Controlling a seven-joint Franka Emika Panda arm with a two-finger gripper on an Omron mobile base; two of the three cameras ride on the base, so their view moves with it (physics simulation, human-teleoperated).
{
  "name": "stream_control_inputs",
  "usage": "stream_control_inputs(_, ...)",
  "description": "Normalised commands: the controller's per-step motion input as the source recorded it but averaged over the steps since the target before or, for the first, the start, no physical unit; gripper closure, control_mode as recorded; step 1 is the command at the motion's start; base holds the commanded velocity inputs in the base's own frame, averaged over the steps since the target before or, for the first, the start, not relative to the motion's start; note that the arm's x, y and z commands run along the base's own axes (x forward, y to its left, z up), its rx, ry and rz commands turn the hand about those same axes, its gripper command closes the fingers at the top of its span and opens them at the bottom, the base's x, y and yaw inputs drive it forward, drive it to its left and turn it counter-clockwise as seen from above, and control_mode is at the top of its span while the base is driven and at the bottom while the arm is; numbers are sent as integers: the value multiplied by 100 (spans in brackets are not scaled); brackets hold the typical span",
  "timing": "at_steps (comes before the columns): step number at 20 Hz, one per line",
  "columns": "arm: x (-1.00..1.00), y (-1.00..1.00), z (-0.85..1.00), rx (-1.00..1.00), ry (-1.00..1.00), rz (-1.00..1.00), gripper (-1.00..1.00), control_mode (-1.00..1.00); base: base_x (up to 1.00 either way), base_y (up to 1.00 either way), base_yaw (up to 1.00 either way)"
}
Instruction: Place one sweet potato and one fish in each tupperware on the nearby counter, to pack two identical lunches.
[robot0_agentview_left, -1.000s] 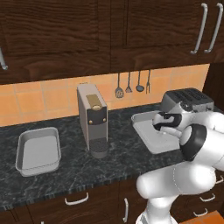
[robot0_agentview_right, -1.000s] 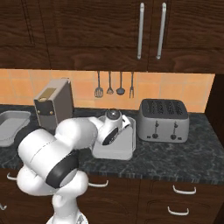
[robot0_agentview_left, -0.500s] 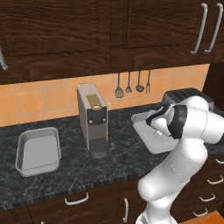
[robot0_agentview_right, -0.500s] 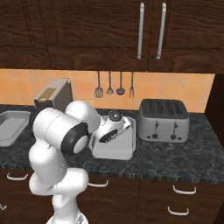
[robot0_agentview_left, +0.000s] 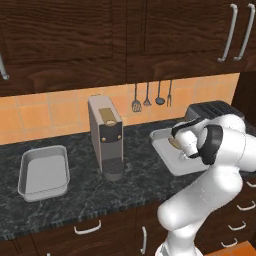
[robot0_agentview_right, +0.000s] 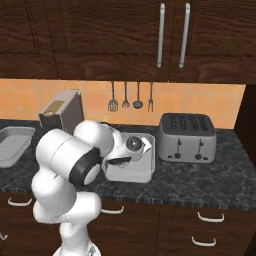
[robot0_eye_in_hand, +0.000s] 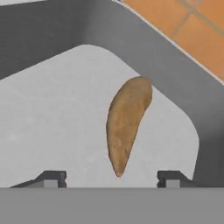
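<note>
Sweet potato: 1 brown, tapered, rough-skinned sweet potato (robot0_eye_in_hand: 127, 122) lies flat on the pale floor of the grey, rounded-corner plastic tupperware (robot0_eye_in_hand: 39, 39), near its back wall, so it counts as packed in this box; a sliver of it shows in the left base view (robot0_agentview_left: 174, 143) beside the wrist.
Gripper: the dark two-finger gripper (robot0_eye_in_hand: 111, 178) hangs just above the potato with its tips spread to either side of the narrow end and holding nothing, which reads as a release.
This tupperware: it sits on the black grey-speckled stone counter (robot0_agentview_left: 135, 182) between the silver-grey coffee machine (robot0_agentview_left: 106, 136) and the silver 4-slot toaster (robot0_agentview_right: 187, 136); no fish is visible inside.
Second tupperware: a matching grey box (robot0_agentview_left: 44, 172) stands well apart at the counter's left, apparently empty.
Judgement: 1 item of 4 seems placed.
</note>
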Motion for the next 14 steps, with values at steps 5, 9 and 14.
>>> stream_control_inputs(5,-68,5,100,0,-9,-4,-100,-100,0,0,0)
stream_control_inputs(9,-29,10,100,-1,1,-13,-100,-100,0,0,0)
stream_control_inputs(14,-19,4,100,-1,11,-6,-100,-100,0,0,0)
